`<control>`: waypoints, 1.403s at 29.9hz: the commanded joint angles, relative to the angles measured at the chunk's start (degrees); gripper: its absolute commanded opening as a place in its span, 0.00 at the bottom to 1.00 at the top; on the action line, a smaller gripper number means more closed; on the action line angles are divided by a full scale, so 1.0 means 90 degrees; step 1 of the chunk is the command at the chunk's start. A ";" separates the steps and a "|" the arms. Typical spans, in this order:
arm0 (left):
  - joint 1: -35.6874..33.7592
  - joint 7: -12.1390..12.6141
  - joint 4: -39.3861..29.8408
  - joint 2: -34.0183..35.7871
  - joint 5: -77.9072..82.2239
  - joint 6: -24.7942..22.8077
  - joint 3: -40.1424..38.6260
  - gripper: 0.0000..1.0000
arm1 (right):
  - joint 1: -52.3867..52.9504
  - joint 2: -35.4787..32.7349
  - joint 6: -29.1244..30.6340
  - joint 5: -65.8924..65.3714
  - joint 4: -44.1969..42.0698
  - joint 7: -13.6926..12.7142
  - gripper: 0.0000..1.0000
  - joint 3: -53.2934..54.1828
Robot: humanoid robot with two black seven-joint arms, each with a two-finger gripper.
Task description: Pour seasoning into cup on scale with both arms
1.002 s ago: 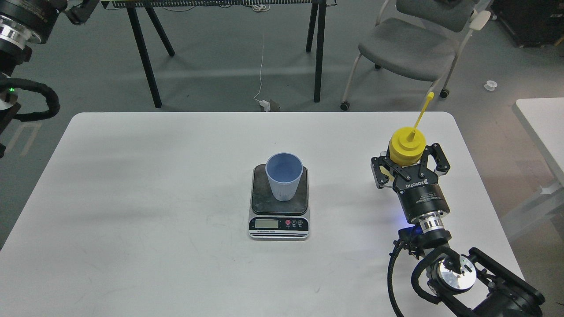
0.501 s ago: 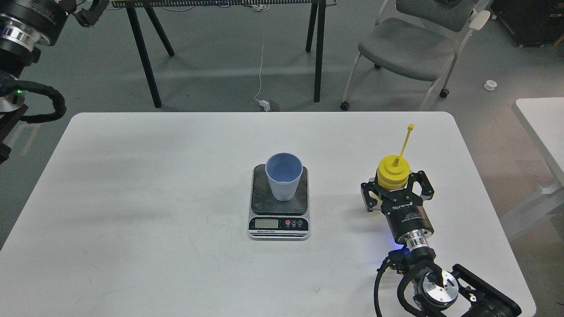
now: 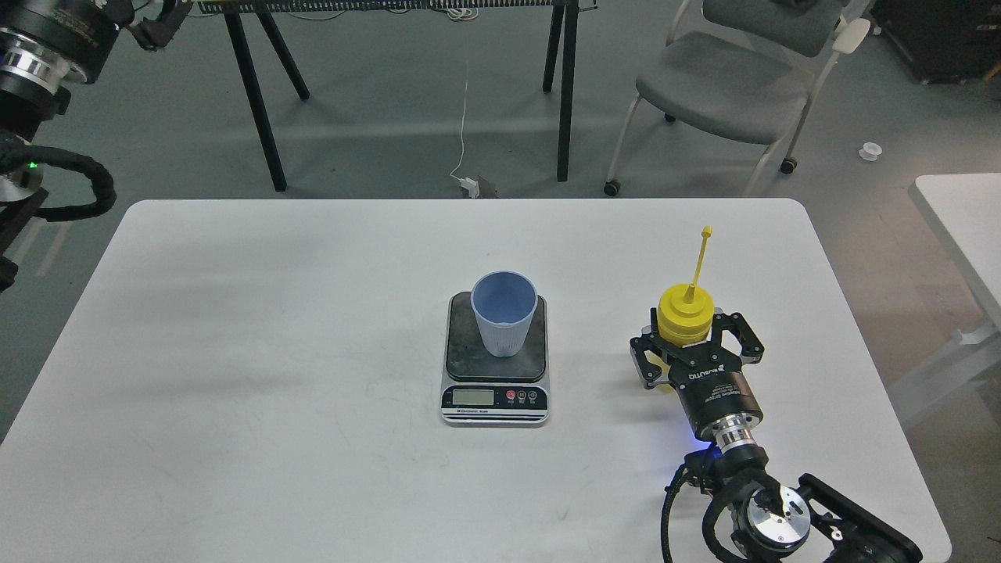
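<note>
A white, round-cornered surface point(image 3: 235, 352) fills most of the view, matte and faintly scuffed, standing on a grey floor. Beyond its far edge are the black legs of a trestle table point(image 3: 258, 94), a grey upholstered chair point(image 3: 727, 78) on castors, and a thin white cable point(image 3: 464, 117) running down to a plug on the floor. A second white table corner point(image 3: 962, 227) shows at the right.

Near the middle of the surface sits the scale point(image 3: 495, 361), flat and rectangular, with a dark plate, silver front, small display and round buttons. The cup point(image 3: 504, 313) stands upright on the plate, light blue, tapered, finely ribbed, open mouth up.

Well to the right of the scale, the seasoning point(image 3: 684, 317) stands upright, a glossy yellow plastic bottle with a cone nozzle and a thin strap rising from it. The right gripper point(image 3: 694, 348) has its jaws closed around the bottle's body, fingers on either side. Nothing lies between bottle and cup.

The left gripper point(image 3: 160, 19) is at the top left corner, off the surface, dark and partly cut off; I cannot tell how its jaws stand.
</note>
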 commanded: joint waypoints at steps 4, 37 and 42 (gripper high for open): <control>-0.0010 0.0009 0.0000 -0.0002 0.0000 0.0004 0.0000 0.99 | -0.0024 0.0000 0.0000 0.0001 -0.0037 -0.0092 0.69 -0.0023; 0.0068 -0.0059 -0.0313 0.0291 -0.0049 -0.0064 -0.0097 0.99 | -0.2572 -0.2097 0.0000 -0.0019 0.2042 -0.0024 0.99 0.0522; 0.0185 -0.0069 -0.0322 0.0389 -0.0068 -0.0094 -0.0165 0.99 | -0.2641 -0.2850 0.0000 -0.0018 0.2043 -0.0024 0.99 0.1293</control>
